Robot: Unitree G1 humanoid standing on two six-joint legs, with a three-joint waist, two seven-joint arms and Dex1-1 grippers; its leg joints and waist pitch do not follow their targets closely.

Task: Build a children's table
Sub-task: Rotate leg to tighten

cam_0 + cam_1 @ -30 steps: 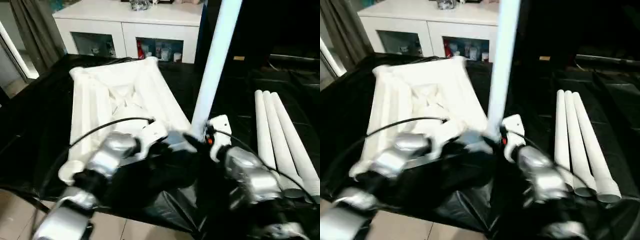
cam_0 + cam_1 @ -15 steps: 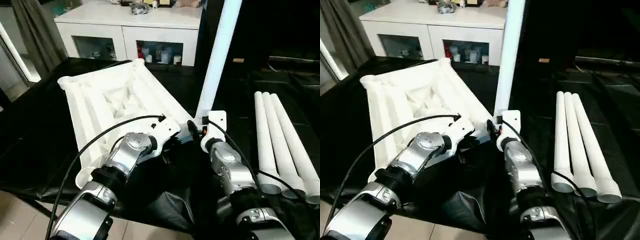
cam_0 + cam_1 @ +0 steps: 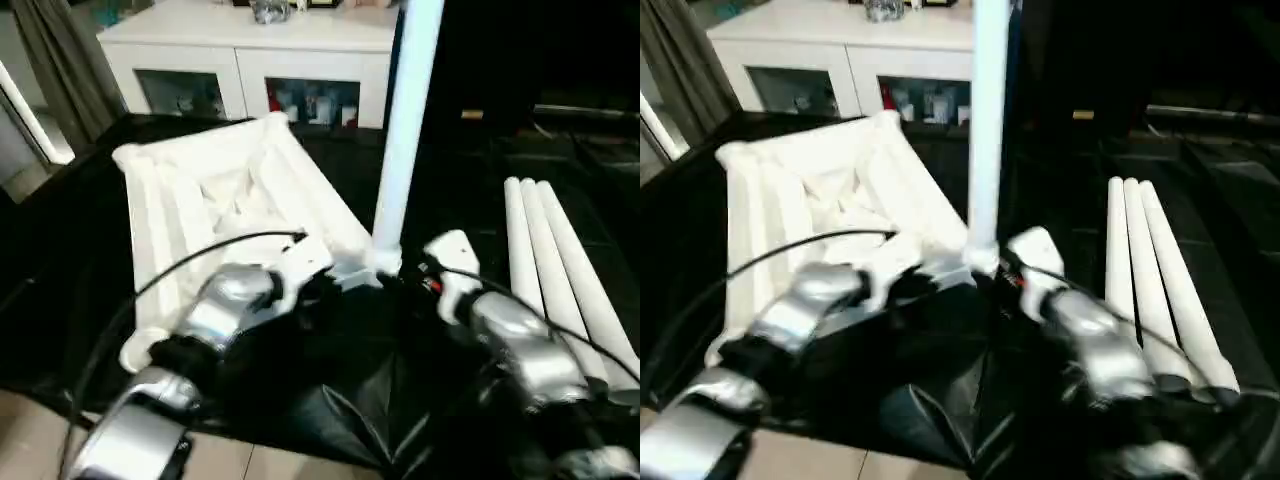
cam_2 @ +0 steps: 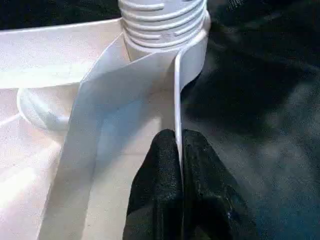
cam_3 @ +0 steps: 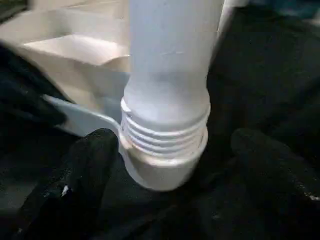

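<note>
The children's table top (image 3: 220, 200) lies upside down on the black cloth, ribs facing up. One white leg (image 3: 405, 130) stands upright in the socket (image 5: 165, 170) at its near right corner, and threads show just above the socket. My left gripper (image 4: 178, 145) is shut on the thin rim wall of the top right beside that socket. My right gripper (image 5: 175, 150) is open at the leg's base, one black finger (image 5: 95, 150) on each side and apart from it.
Three loose white legs (image 3: 560, 270) lie side by side on the cloth to the right. A white cabinet with glass doors (image 3: 250, 60) stands behind the work surface. The cloth's near edge (image 3: 300, 440) drops to a tiled floor.
My right gripper's fingers have spread away from the leg's base and the wrist has backed off slightly. The left gripper keeps its pinch on the rim. The camera has shifted.
</note>
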